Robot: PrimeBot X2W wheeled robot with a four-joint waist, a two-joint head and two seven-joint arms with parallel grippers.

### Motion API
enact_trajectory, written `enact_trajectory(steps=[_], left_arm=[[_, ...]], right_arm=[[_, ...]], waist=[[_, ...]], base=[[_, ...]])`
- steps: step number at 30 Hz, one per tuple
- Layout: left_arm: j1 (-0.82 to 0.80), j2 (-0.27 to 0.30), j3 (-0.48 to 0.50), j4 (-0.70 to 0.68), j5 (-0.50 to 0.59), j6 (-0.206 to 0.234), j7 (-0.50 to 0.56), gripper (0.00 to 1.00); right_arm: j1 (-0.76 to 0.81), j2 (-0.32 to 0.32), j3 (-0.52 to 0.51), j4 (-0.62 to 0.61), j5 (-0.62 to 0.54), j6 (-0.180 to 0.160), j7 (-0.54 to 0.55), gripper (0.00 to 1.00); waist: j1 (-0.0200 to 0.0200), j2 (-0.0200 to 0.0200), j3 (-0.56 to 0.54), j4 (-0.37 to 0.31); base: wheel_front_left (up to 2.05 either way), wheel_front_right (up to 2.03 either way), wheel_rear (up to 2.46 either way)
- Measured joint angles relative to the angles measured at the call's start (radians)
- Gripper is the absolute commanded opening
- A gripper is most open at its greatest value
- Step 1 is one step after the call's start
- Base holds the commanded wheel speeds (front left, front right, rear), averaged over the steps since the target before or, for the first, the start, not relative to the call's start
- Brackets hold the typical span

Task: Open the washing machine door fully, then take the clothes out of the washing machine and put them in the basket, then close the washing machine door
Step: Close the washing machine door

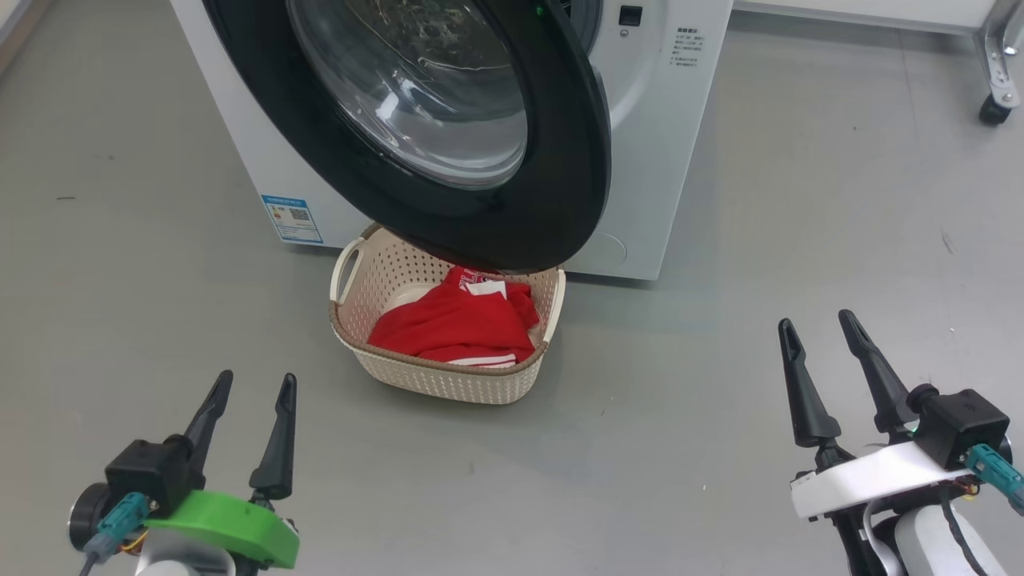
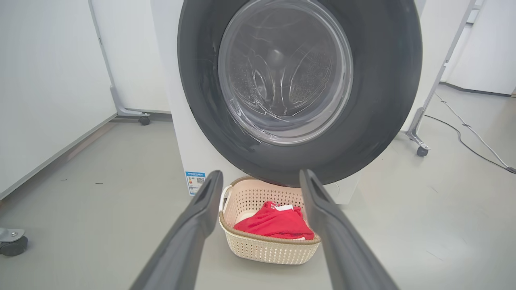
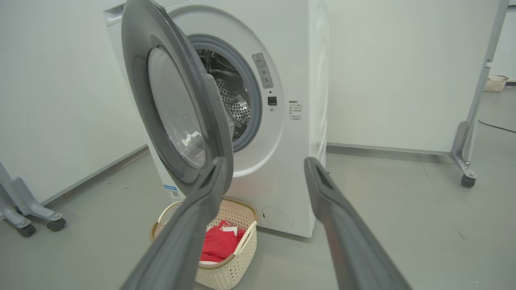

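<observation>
Red clothes point(image 1: 456, 324) sit in the basket point(image 1: 448, 384), parked under the half-open door point(image 1: 560, 184) — short drop from the washer point(image 1: 664, 120), I guess. Left gripper point(image 1: 256, 380) and right gripper point(image 1: 816, 320) hover well clear, spread and empty.

we count one machine point(image 1: 656, 160), one door point(image 1: 560, 160), two baskets (near basket point(image 1: 448, 384), far basket point(image 3: 496, 83)), one clothes point(image 1: 456, 324) heap, two grippers (left gripper point(image 1: 258, 376), right gripper point(image 1: 816, 318)).

- Place: test lab or mock-up bay.
- Walls: white partition panels point(image 3: 403, 72) standing on castor feet point(image 3: 467, 180).
- Floor point(image 1: 840, 200): bare grey, with a loose cable point(image 2: 457, 129) lying across it.
- Washing machine point(image 3: 290, 161): freestanding.
</observation>
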Motion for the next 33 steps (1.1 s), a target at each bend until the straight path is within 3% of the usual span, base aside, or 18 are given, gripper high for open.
enact_trajectory(steps=[33], left_arm=[[0.063, -0.075, 0.053, -0.108, 0.171, 0.023, 0.002, 1.00]], right_arm=[[0.003, 0.014, -0.006, 0.001, -0.009, 0.000, 0.000, 1.00]], waist=[[0.0000, 0.0000, 0.002, -0.018]], base=[[0.00, 0.00, 0.00]])
